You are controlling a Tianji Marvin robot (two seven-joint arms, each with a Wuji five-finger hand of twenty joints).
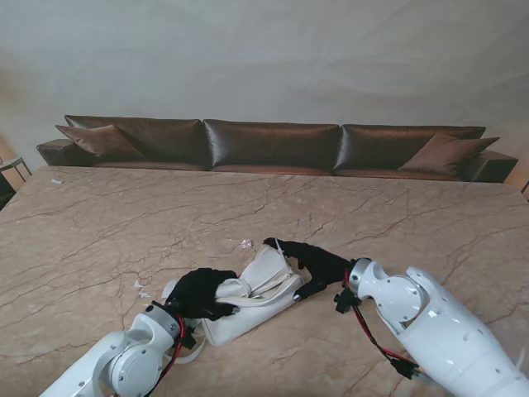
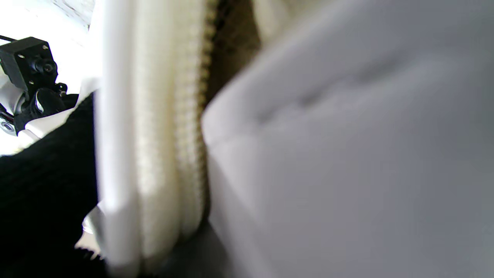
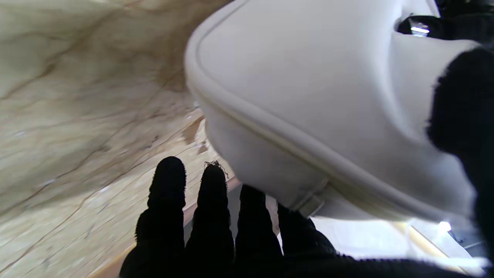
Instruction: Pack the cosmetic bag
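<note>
Cosmetics bag (image 1: 252,299) lies on the counter (image 1: 99,223) between both arms, its long axis running from the left robot hand (image 1: 201,294) up to the right robot hand (image 1: 310,263). You see the left closed on the near end; the right touches the far end, grip unclear.

Both black-gloved robot hands are on the white soft cosmetics bag (image 1: 260,289), left robot hand (image 1: 201,294) gripping it. Right robot hand (image 1: 310,263) touches its far end, still open, on the beige marble desk (image 1: 99,231).
</note>
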